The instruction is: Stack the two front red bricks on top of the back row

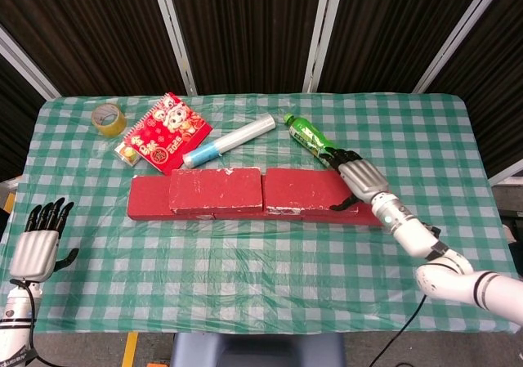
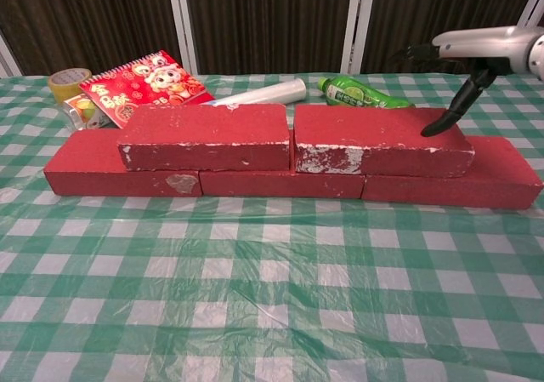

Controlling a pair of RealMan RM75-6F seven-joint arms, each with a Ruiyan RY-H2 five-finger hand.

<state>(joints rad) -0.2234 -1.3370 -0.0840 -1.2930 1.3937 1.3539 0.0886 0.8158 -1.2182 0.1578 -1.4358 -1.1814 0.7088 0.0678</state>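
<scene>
Both upper red bricks already sit on the back row: the left top brick [image 2: 206, 137] and the right top brick [image 2: 381, 140] lie end to end at frame centre, over the bottom bricks [image 2: 280, 182]. The likely trouble now is a nudge. The right hand [image 1: 356, 177] hangs at the right top brick's far right end, and any sideways drag by its thumb could slide that brick along the row, widen the thin gap between the two upper bricks, or push it off the back edge toward the green bottle [image 2: 357, 93] just behind. The right hand holds nothing; its fingers are spread apart above the brick's corner, and in the chest view the dark thumb tip [image 2: 435, 128] points down onto or just above the brick's top face; contact is unclear. The left hand [image 1: 38, 243] rests at lower left, fingers apart, well away from the bricks.
</scene>
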